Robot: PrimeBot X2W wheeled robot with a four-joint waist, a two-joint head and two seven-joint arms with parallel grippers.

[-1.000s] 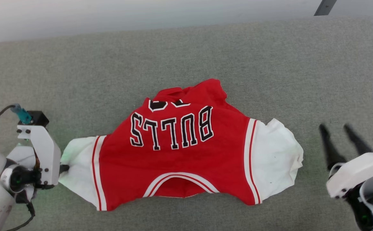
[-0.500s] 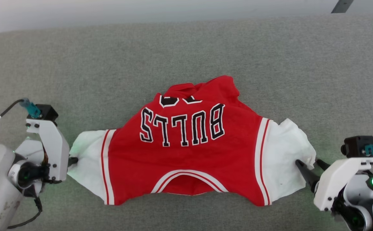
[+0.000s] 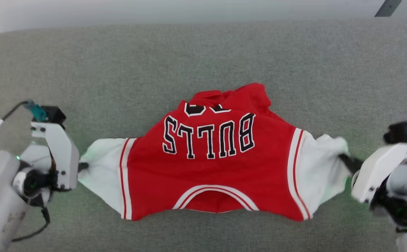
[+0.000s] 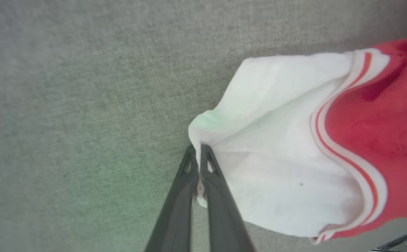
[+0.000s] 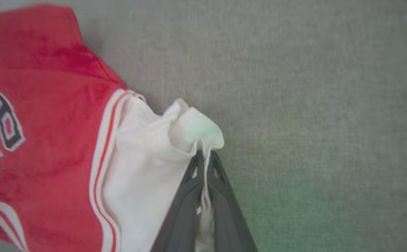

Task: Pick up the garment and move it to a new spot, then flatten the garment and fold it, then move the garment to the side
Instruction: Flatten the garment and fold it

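While both sleeves are pinched, the shirt [image 3: 217,168] lies face up at the middle of the grey cloth surface [image 3: 203,52], lettering upside down to me, collar nearest, and its far part bunched into a red heap.

Left gripper [image 4: 199,154]: closed on the outer edge of the left white sleeve [image 4: 266,168].

Right gripper [image 5: 205,157]: closed on a puckered fold of the right white sleeve [image 5: 147,164].

Step in hand, as I judge it: lifting to move the shirt. I would raise both hands together and level, keeping light tension across the shoulders so neither thin pinch slips and the bunched far part hangs free.

Change from a second ago: the right gripper was then spread open and well apart from the sleeve, and half a second ago it straddled the sleeve's edge. The left grip is unchanged. The whole scene has slid sideways, which I take for camera motion.
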